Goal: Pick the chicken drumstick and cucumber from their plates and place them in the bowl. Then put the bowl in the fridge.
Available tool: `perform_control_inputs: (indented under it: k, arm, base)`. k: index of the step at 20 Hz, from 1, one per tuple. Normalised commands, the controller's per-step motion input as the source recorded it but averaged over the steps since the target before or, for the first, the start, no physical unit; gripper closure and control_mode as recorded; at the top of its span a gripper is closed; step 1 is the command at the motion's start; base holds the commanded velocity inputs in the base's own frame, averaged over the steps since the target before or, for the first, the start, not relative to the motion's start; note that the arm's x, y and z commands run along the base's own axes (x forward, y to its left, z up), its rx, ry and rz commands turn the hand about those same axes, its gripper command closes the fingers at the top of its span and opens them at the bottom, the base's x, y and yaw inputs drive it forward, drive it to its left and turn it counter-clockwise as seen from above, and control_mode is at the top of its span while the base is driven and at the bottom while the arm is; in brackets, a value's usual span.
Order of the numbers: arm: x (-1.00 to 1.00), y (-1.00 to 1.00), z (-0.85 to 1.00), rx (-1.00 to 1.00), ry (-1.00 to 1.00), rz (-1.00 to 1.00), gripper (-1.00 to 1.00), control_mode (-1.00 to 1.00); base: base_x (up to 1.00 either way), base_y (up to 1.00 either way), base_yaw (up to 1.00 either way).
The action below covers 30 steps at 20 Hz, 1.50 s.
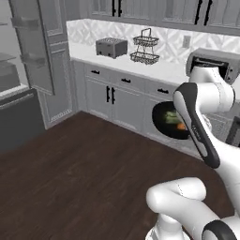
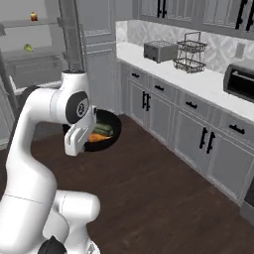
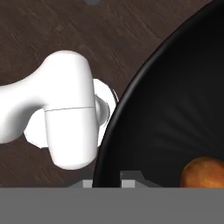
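Note:
The glossy black bowl (image 1: 164, 123) (image 2: 113, 132) (image 3: 166, 109) hangs in the air over the wooden floor, held by its rim. In it lie the orange-brown chicken drumstick (image 1: 181, 126) (image 2: 96, 137) (image 3: 205, 173) and the dark green cucumber (image 1: 171, 115) (image 2: 103, 130). My gripper (image 3: 107, 180) is shut on the bowl's rim, with one fingertip on each side of it. The arm hides the gripper in the left base view. The fridge (image 1: 9, 70) (image 2: 34, 54) stands open to the left, its shelves showing. The plates are out of view.
A counter (image 1: 159, 68) (image 2: 198, 82) over grey cabinets runs along the right. It carries a toaster (image 1: 111, 47) (image 2: 159, 51), a wire basket (image 1: 145, 47) (image 2: 191, 52) and a toaster oven (image 1: 211, 63) (image 2: 240, 79). The open fridge door (image 1: 33, 47) juts out. Between the cabinets and the fridge lies bare dark floor (image 1: 84, 168).

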Motion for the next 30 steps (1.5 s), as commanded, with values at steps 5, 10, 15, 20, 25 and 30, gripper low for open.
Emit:
perform_control_inputs:
  k: [5, 10, 15, 20, 25, 30]
  arm:
    - [0.0, 0.0, 0.0, 0.0, 0.0, 0.0, 1.0, 1.0]
    - [0.0, 0.0, 0.0, 0.0, 0.0, 0.0, 1.0, 1.0]
    - [0.0, 0.0, 0.0, 0.0, 0.0, 0.0, 1.0, 1.0]
    - [0.0, 0.0, 0.0, 0.0, 0.0, 0.0, 1.0, 1.0]
    - [0.0, 0.0, 0.0, 0.0, 0.0, 0.0, 1.0, 1.0]
    - [0.0, 0.0, 0.0, 0.0, 0.0, 0.0, 1.0, 1.0]
  base:
    - [1.0, -0.12, 0.73]
    - [1.0, -0.08, 0.71]
    - [1.0, -0.07, 0.67]
    - [1.0, -0.31, 0.4]
    - [0.96, -0.94, 0.0]
    - [0.98, -0.42, 0.0]
